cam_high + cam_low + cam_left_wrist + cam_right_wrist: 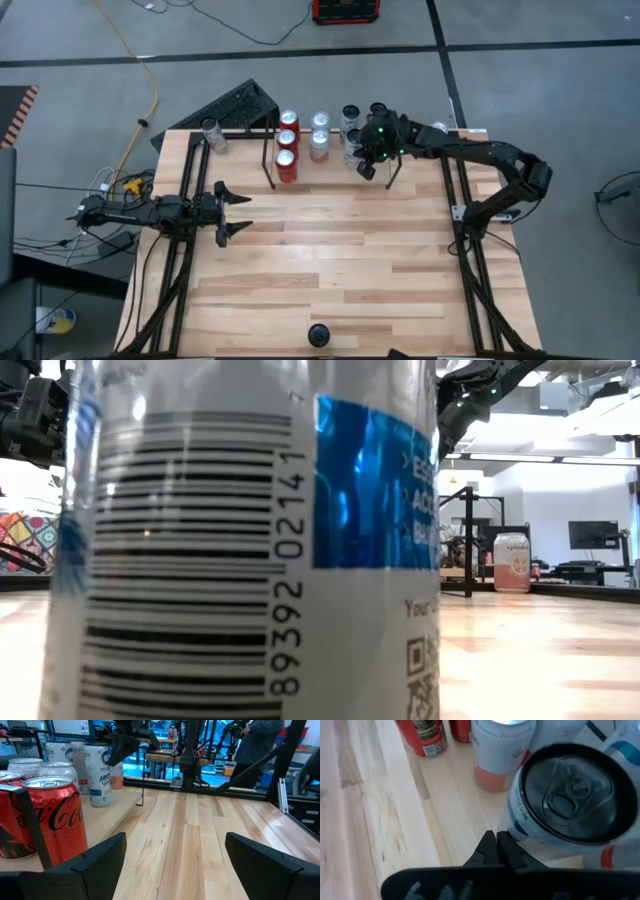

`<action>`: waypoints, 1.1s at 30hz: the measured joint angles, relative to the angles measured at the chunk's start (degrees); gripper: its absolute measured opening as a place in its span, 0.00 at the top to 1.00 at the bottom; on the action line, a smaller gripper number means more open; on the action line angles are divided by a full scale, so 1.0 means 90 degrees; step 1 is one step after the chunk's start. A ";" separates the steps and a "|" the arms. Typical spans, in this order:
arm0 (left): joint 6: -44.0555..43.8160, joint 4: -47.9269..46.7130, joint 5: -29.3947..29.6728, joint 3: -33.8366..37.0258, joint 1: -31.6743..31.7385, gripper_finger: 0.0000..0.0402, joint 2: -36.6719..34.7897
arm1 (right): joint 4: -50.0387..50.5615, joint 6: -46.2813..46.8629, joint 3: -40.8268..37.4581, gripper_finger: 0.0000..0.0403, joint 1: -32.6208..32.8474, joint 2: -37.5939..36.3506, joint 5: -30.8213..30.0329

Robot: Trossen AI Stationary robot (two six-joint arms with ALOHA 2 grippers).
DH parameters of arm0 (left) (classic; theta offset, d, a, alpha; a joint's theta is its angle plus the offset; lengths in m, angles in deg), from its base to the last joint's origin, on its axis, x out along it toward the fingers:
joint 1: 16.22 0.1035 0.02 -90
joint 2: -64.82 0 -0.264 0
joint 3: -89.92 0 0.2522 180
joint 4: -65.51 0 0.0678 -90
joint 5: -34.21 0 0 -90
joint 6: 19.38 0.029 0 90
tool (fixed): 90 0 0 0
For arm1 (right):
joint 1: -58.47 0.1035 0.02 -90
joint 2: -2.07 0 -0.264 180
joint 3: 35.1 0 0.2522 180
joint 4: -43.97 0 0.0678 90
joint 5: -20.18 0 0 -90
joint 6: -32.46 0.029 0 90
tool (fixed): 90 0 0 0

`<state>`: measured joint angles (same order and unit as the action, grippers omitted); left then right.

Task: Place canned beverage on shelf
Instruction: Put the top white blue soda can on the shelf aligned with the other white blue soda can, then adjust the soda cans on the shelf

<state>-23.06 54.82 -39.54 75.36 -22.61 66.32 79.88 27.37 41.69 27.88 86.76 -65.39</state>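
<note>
The black rod shelf [270, 160] stands at the table's far edge. In it stand three red cans [287, 142], pale pink-bottomed cans [319, 146] and white cans [351, 118]. My right gripper [367, 168] is shut and points down, its tips [496, 842] right beside a white can with blue print [570, 795] at the shelf's right part. My left gripper [236, 211] is open and empty over the table's left part, pointing right along the front of the shelf. In its wrist view [175, 862] a Coca-Cola can [50, 815] stands behind a shelf rod [30, 827]. My right gripper comes from above with its shut fingertips close against the side wall [516, 827] of the white can, which stands upright on the shelf. I cannot tell whether the fingertips touch it.
One can [210, 135] stands alone left of the shelf at the far left corner. A white can with a barcode [250, 540] stands right in front of the low camera and fills most of that view. A person [255, 740] stands beyond the table.
</note>
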 joint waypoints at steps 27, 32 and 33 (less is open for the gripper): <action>0.0000 0.0002 0.0000 0.0000 0.0001 0.19 -0.0002 | 0.2752 0.0055 0.3193 1.00 -0.0032 0.0301 -0.1556; 0.0000 0.0002 -0.0002 0.0000 0.0000 0.19 0.0000 | 0.3040 -0.0049 0.4386 1.00 -0.1717 0.1395 -0.0933; 0.0000 0.0001 0.0000 0.0000 0.0000 0.19 -0.0001 | 0.3123 -0.0110 0.4588 1.00 -0.1835 0.1667 -0.0853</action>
<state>-23.06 54.83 -39.54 75.36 -22.61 66.31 107.98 26.38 82.98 11.37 101.76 -73.07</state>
